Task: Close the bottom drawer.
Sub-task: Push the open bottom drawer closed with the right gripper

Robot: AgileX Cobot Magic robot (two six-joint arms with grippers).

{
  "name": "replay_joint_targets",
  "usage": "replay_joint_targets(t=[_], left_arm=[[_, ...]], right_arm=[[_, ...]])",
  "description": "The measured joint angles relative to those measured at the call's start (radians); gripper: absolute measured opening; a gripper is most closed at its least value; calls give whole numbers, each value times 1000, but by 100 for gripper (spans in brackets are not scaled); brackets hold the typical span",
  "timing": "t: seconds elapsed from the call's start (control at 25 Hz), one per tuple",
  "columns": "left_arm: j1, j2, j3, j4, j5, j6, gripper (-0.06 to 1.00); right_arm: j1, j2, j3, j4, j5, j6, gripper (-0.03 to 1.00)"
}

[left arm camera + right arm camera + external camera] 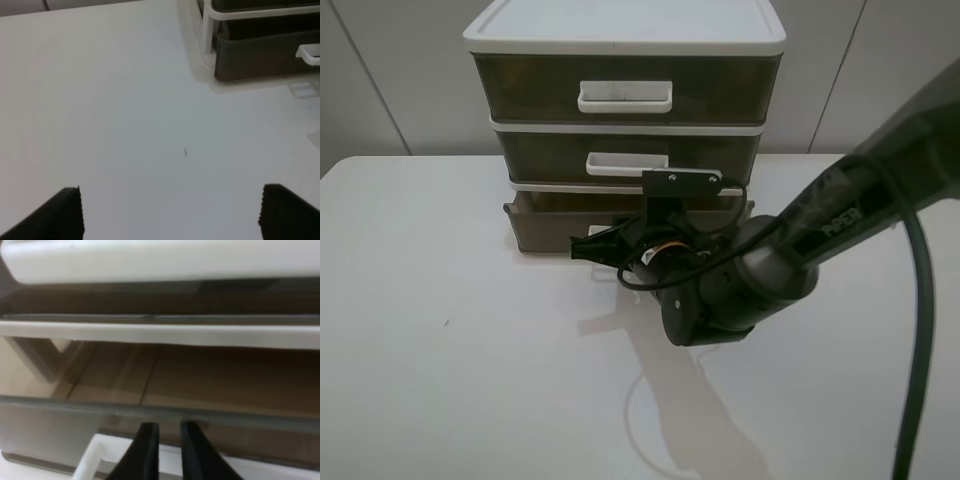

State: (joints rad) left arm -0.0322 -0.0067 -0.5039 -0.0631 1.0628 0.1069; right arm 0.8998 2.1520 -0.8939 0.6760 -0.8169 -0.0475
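Note:
The bottom drawer (535, 225) is smoky-brown and stands pulled out a little from the white-framed unit (620, 35). It also shows in the left wrist view (260, 55) with its white handle (310, 52). My right gripper (582, 246) reaches across to the drawer's front, at its white handle (95, 457). In the right wrist view its fingertips (148, 432) stand almost together against the drawer front, with the gripper (168, 427) holding nothing. My left gripper (171, 191) is open and empty above bare table, well short of the drawer. It does not show in the exterior view.
The top drawer (625, 85) and the middle drawer (628, 152) sit pushed in above. The unit stands at the back of the white table (440, 350), close to the wall. My right arm (840, 215) crosses the table's right side.

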Motion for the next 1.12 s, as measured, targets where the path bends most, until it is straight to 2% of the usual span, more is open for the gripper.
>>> replay_joint_targets(t=[1.12], left_arm=[[0, 0, 0, 0, 0, 0, 72]], right_arm=[[-33, 71, -80, 27, -44, -27, 2]])
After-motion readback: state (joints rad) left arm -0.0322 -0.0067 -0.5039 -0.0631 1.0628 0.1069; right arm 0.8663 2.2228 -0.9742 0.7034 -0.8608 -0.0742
